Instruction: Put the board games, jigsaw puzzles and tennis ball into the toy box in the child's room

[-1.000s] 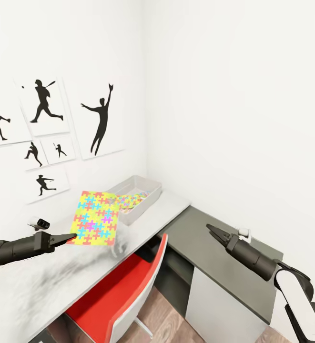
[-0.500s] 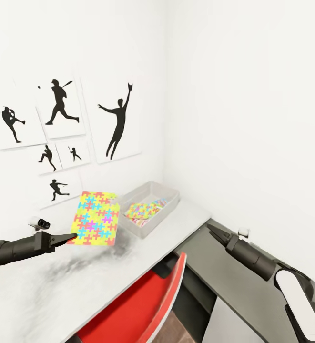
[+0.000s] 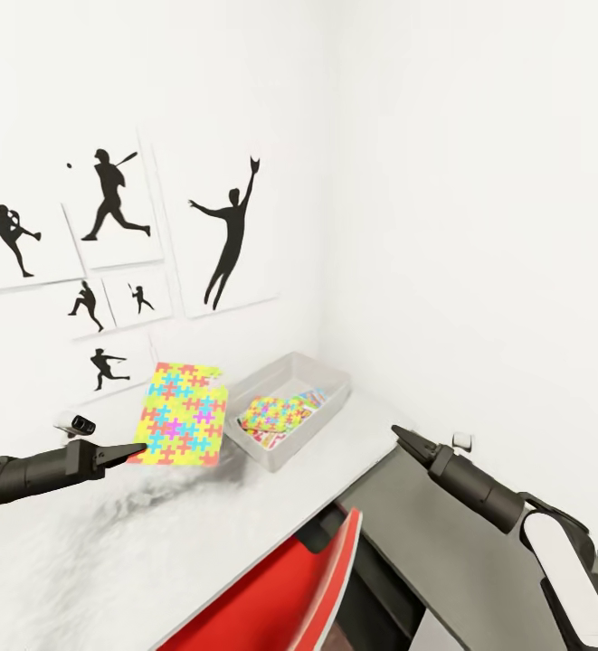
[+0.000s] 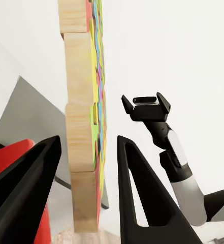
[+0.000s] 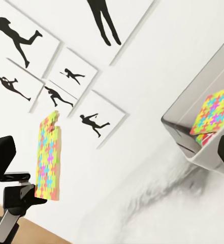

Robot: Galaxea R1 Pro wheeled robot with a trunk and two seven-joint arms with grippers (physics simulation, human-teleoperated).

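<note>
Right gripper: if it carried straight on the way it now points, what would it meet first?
Probably the toy box: the right gripper points toward its near side over the table. Depth is uncertain.

No readable text, labels, brands, numbers or signs anywhere. Only wordless black silhouettes of baseball players on the white rectangular wall prints (image 3: 118, 199), and a plain pattern of neon yellow, pink, blue, green and orange interlocking pieces on the thin flat square jigsaw puzzle (image 3: 179, 414), with no lettering on either.
</note>
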